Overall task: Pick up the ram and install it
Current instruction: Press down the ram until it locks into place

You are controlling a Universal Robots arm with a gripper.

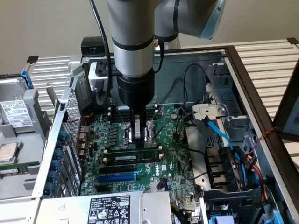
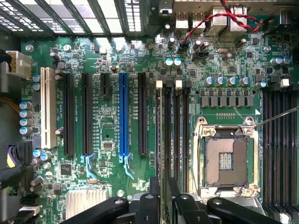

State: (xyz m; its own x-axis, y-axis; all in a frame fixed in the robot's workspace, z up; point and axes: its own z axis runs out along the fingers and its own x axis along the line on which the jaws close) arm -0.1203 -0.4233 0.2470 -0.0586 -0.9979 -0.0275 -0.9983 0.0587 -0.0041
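- Nearest, a blue plastic expansion slot (image 1: 117, 177) on the green motherboard (image 1: 180, 161).
- Beyond it, the long green ram stick (image 1: 131, 156) stands on edge in a black slot.
- The hand (image 1: 138, 135) is open just above its top edge; pressing squarely downward seems wise.

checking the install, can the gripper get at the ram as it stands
Probably yes: the gripper hangs just above the ram, which sits among the motherboard slots, with nothing seen between them.
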